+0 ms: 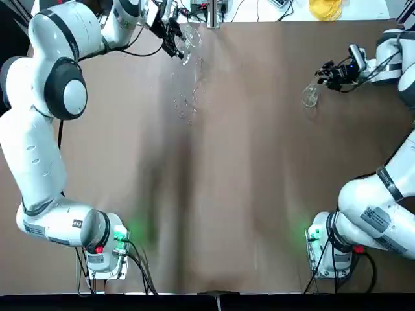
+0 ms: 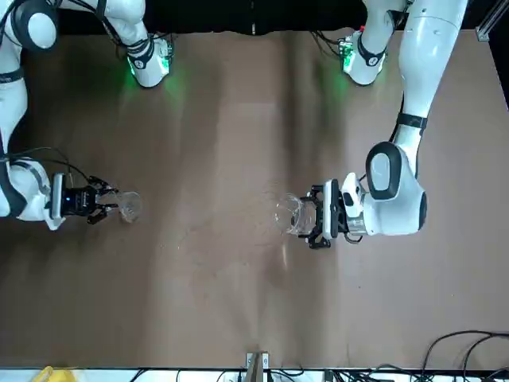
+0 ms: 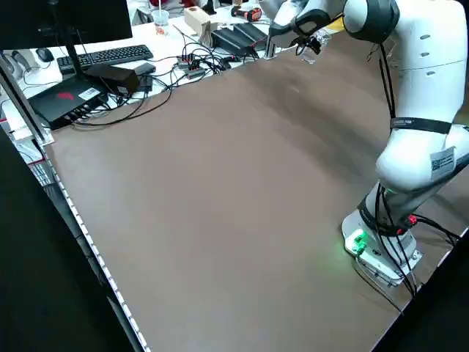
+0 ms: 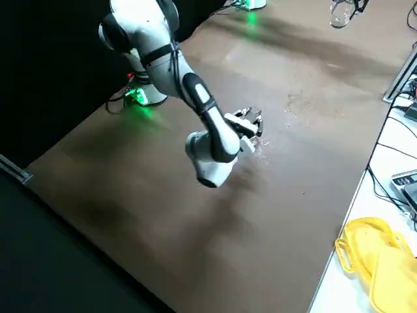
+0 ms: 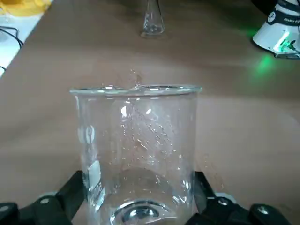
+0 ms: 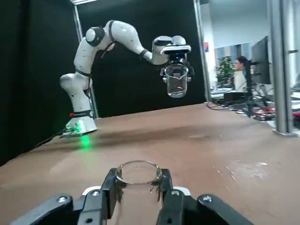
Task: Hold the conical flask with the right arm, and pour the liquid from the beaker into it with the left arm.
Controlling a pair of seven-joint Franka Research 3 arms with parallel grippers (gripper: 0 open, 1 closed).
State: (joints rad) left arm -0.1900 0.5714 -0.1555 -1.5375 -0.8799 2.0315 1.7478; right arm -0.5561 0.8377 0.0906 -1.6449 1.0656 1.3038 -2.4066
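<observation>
- The black left gripper (image 5: 141,187), raised above the brown table (image 1: 227,207), has its fingers apart by a cup's width, clamped on the clear straight-sided glass beaker (image 5: 140,140) – tilted, well apart from the flask
- The black right gripper (image 6: 138,180) has its fingers partly closed, pinching the small clear conical glass flask (image 2: 130,205) by its neck
- Clear droplets (image 1: 185,107) dot the table between them

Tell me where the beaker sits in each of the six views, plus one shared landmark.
Top: beaker, upper left, in the left gripper.
Front: beaker, right of centre.
Left side: top, right of centre, only partly visible.
Right side: beaker, top right.
Left wrist: beaker, centre.
Right wrist: beaker, upper, right of centre.
Landmark: brown table.
</observation>
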